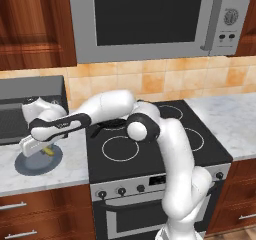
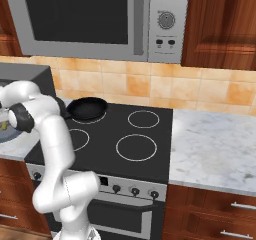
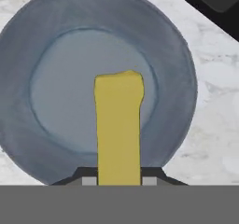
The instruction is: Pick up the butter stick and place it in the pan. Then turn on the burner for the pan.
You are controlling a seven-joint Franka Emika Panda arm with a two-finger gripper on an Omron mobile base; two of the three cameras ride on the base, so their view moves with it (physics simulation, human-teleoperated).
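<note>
A: Two fingers of the gripper (image 3: 118, 181) are squeezed tight on the butter stick (image 3: 118, 125). It sticks out in front of the hand, just over the blue plate (image 3: 177, 78).

B: So now?

A: I'd lift straight up, slowly, and keep squeezing. The pan (image 2: 87, 108) waits far off to the side, on the stove (image 2: 150, 156).

yellow butter stick (image 3: 118, 127) lengthwise over blue-grey plate (image 3: 177, 69), near end between closed finger tips, black pan (image 2: 88, 108) on rear left burner, handle pointing left, front left burner (image 1: 120, 148) bare
</note>
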